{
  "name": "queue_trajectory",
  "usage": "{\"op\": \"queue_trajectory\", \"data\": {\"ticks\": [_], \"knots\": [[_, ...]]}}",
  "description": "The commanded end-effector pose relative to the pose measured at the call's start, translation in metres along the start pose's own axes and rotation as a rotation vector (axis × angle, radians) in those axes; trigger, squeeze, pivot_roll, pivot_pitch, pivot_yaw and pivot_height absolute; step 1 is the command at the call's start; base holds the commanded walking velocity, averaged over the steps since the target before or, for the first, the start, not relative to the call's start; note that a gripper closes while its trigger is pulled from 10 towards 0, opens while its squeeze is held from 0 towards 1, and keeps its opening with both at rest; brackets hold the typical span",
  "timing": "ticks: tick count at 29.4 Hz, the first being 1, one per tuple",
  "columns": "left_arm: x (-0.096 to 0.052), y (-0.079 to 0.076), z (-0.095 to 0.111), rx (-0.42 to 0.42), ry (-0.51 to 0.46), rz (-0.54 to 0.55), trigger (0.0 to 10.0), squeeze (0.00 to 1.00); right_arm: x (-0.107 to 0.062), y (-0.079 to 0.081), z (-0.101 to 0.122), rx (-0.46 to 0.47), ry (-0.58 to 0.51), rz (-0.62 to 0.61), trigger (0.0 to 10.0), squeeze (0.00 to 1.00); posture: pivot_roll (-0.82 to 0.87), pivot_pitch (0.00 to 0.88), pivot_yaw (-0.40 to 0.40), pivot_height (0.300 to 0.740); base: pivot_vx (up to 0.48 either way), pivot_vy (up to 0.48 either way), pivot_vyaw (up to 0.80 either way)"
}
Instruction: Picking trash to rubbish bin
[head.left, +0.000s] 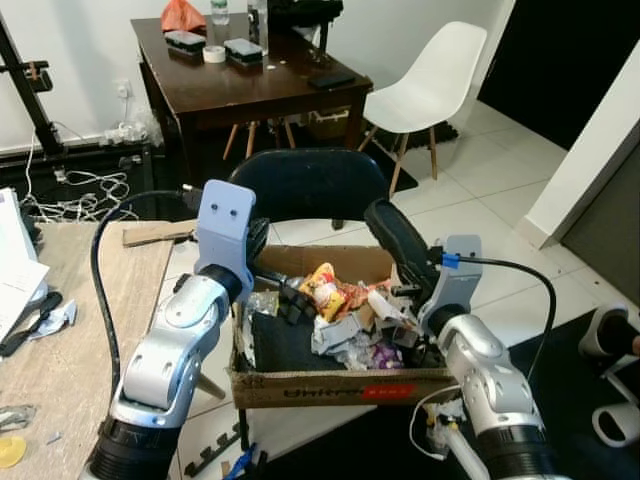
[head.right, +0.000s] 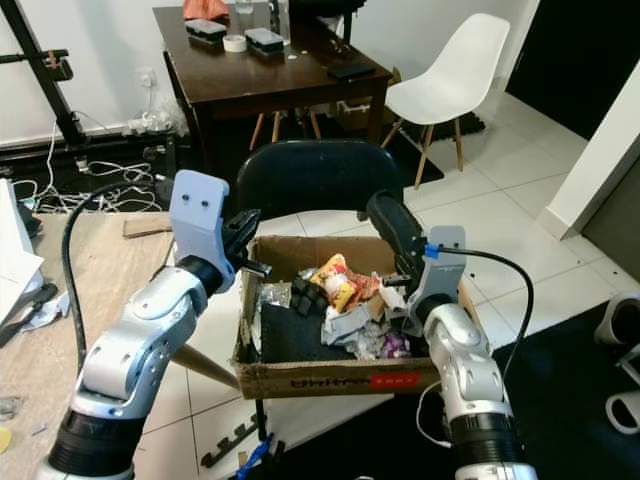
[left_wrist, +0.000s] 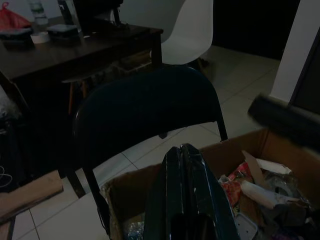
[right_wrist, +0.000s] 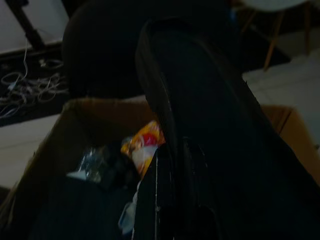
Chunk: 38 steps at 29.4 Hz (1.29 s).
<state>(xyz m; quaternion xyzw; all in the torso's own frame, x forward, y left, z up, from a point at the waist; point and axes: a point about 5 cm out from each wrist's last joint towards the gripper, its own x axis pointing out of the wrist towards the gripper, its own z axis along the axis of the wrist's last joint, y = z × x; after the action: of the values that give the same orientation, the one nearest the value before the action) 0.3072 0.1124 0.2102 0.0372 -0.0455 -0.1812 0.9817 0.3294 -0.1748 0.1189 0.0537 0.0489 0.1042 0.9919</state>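
Right now I hold both grippers over the box (head.left: 340, 385) of trash (head.left: 345, 310) on the black chair (head.left: 310, 185). Left gripper (left_wrist: 186, 165) fingers are together, empty; right gripper (head.left: 395, 235), I cannot tell. A careless reach could tip the box off.

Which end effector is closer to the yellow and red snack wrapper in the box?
Right. The right end effector hangs just to the right of the snack wrapper; the left end effector sits at the box's left rear corner.
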Motion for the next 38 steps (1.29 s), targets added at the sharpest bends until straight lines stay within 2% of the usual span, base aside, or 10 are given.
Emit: {"op": "queue_trajectory", "data": {"ticks": [1, 7, 14, 27, 32, 38], "knots": [[0.002, 0.002, -0.002, 0.026, 0.025, -0.001, 10.0, 0.00, 0.003, -0.004, 0.005, 0.002, -0.033, 0.003, 10.0, 0.00, 0.20, 0.111, 0.005, 0.740, 0.000, 0.000, 0.00], [0.002, 0.005, -0.003, 0.029, 0.038, 0.015, 10.0, 0.00, 0.008, -0.013, 0.005, -0.012, -0.033, -0.029, 10.0, 0.00, 0.20, 0.112, 0.009, 0.740, 0.000, 0.000, 0.00], [0.004, 0.007, -0.005, 0.040, 0.049, 0.029, 10.0, 0.00, 0.017, -0.020, 0.016, -0.022, -0.067, -0.043, 10.0, 0.00, 0.21, 0.119, 0.019, 0.740, 0.000, 0.000, 0.00], [0.005, 0.021, -0.006, 0.072, 0.062, 0.078, 10.0, 0.00, 0.026, -0.015, 0.024, -0.045, -0.107, 0.004, 10.0, 0.00, 0.22, 0.124, 0.029, 0.740, 0.000, 0.000, 0.00], [0.007, 0.031, -0.006, 0.107, 0.074, 0.100, 10.0, 0.00, 0.032, -0.007, 0.023, -0.073, -0.078, 0.072, 10.0, 0.00, 0.21, 0.129, 0.039, 0.740, 0.000, 0.000, 0.00], [0.007, 0.033, -0.005, 0.108, 0.078, 0.090, 10.0, 0.00, 0.033, -0.007, 0.020, -0.082, -0.063, 0.098, 10.0, 0.00, 0.21, 0.146, 0.035, 0.740, 0.000, 0.000, 0.00]]}}
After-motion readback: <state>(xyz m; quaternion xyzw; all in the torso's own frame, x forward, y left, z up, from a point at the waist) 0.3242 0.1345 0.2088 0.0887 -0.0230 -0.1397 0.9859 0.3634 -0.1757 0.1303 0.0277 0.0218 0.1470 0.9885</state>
